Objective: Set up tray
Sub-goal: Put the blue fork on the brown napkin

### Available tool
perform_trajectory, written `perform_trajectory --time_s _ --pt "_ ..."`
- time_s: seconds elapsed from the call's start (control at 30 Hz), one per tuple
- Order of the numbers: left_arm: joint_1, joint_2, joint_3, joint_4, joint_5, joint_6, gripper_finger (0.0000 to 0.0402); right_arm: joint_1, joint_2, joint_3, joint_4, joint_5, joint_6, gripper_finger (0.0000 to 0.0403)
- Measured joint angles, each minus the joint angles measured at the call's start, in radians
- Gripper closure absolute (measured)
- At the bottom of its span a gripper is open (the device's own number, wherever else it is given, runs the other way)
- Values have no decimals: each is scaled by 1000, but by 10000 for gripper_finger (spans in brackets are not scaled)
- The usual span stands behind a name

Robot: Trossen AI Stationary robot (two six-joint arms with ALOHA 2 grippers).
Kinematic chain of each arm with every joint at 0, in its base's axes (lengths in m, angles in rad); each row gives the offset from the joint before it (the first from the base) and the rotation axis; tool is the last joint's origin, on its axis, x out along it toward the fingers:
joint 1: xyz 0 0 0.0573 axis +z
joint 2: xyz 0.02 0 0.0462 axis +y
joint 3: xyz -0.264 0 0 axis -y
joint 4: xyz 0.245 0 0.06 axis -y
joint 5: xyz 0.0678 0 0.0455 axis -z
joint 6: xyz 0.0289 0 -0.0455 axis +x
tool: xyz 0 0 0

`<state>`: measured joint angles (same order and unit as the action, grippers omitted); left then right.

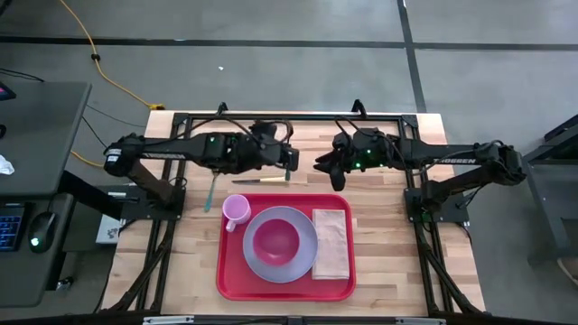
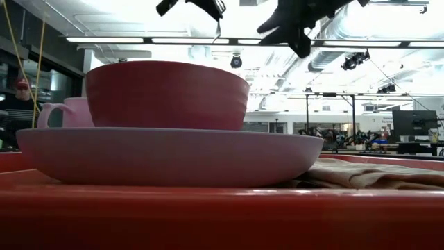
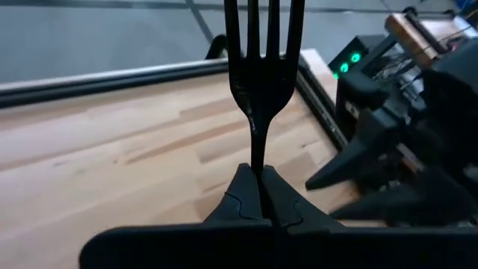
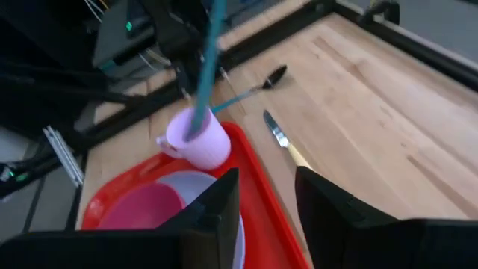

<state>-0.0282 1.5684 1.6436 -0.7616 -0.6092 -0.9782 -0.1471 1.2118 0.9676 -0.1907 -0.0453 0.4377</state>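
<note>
- Tray: the red tray is seen on the wooden desk, nearer the front edge than both end effectors, roughly between them
- A grey-lilac plate is carried in the middle of the tray, and a pink bowl is set on the plate
- A pale pink cup is stood in the tray's back corner on the left arm's side, just beside the plate
- A tan napkin is laid flat in the tray on the right arm's side, touching the plate's edge
- The left end effector is held above the desk behind the tray, clenched on the handle of a dark fork whose tines point away from the wrist
- The right end effector is held above the desk behind the tray, close to the left one; its fingers are parted and nothing is seen between them
- A knife is laid on the desk between the left end effector and the tray's back rim
- A teal-handled spoon is laid on the desk beside the tray, near the cup
</note>
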Motion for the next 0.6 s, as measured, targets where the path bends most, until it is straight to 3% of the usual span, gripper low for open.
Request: perform_trajectory --time_s 0.6 --pt "78 84 -1 198 72 94 391 13 13 0 84 84 0 183"
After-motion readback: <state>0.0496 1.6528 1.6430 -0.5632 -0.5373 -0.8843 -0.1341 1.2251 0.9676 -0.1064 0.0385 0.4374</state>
